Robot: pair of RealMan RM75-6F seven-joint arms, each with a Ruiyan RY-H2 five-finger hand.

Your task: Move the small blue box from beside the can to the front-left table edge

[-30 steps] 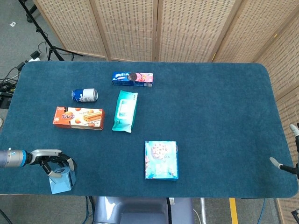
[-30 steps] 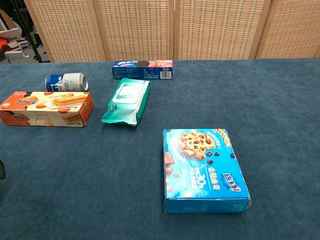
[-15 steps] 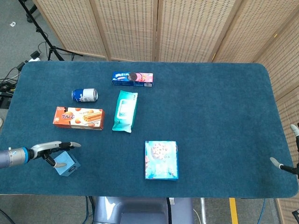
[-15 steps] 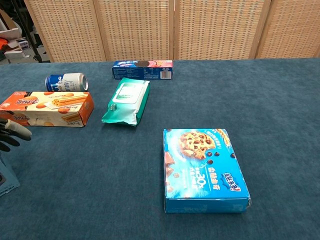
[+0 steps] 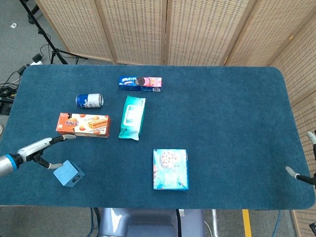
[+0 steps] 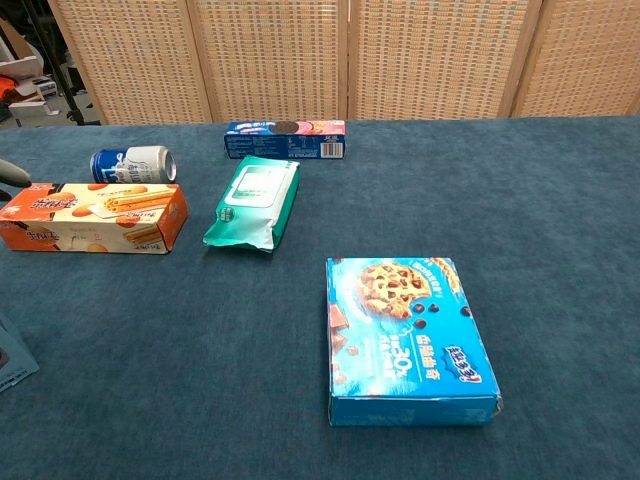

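The small blue box (image 5: 68, 174) lies alone on the blue table near the front-left edge; in the chest view only its corner (image 6: 12, 352) shows at the left border. My left hand (image 5: 43, 148) hovers just left of and behind the box, fingers spread wide, holding nothing. One fingertip (image 6: 15, 172) of it shows in the chest view. The blue and white can (image 5: 89, 100) lies on its side further back, also seen as the can (image 6: 132, 163) from the chest. At the right table edge, only spread fingertips of my right hand (image 5: 302, 169) show, with nothing in them.
An orange biscuit box (image 5: 82, 124) lies just behind the left hand. A teal wipes pack (image 5: 132, 117), a long cookie packet (image 5: 140, 83) and a blue cookie box (image 5: 170, 169) lie mid-table. The table's front edge (image 5: 148, 206) runs close to the small box.
My left hand has let go of the small blue box, spread its fingers and drawn back to the left and away. The box now rests on the table.
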